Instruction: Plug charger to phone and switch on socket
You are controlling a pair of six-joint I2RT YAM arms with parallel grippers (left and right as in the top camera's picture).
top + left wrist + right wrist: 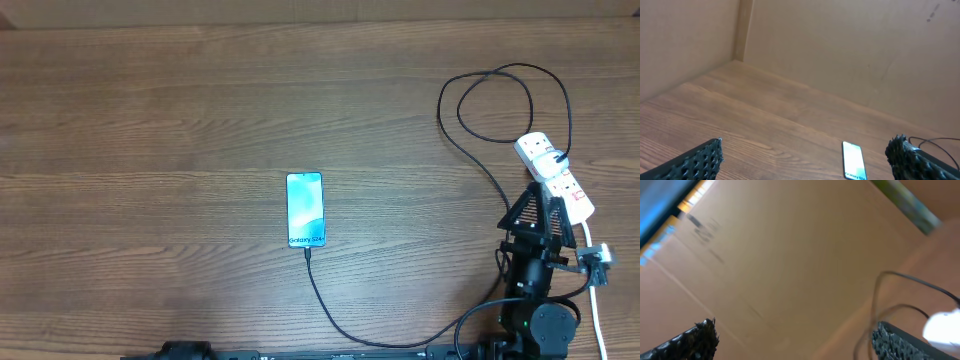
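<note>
The phone (305,209) lies flat mid-table, its light blue screen reading "Galaxy S24"; it also shows in the left wrist view (853,160). The black charger cable (330,305) meets the phone's lower edge, runs along the front, then loops at the back right (500,75) to the white socket strip (556,175). The strip shows blurred in the right wrist view (944,327). My right gripper (540,205) is open and empty, well above the table. My left gripper (805,155) is open and empty, well short of the phone.
A thick white cord (597,300) runs from the strip toward the front right edge. Brown cardboard walls (840,45) stand behind and left of the wooden table. The left arm's base (185,351) sits at the front edge.
</note>
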